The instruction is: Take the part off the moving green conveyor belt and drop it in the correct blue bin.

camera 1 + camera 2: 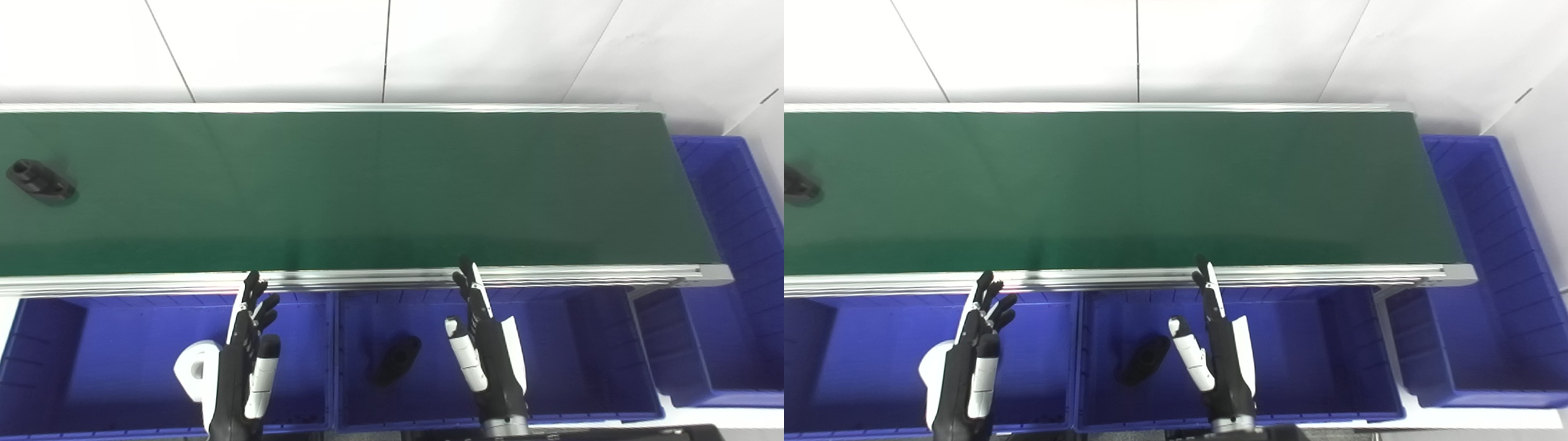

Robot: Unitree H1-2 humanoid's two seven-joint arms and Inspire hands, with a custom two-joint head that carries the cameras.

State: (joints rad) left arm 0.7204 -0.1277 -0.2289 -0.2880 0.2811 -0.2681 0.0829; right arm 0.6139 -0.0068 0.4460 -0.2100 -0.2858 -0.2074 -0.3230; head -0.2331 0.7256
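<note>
A black part [40, 181] lies on the green conveyor belt [367, 190] at its far left end; the right eye view shows only its edge [797, 187]. Both hands hover over the blue bins below the belt's near rail, far from that part. My left hand [248, 355] is open above the left bin [122, 367], fingers pointing toward the belt. My right hand [487, 349] is open above the middle bin [576, 361], holding nothing. Another black part [395, 358] rests in the middle bin. A white part [196, 367] lies in the left bin beside my left hand.
A third blue bin [735, 275] stands past the belt's right end. The aluminium rail [367, 280] of the belt runs between the bins and the belt surface. White wall panels rise behind the conveyor.
</note>
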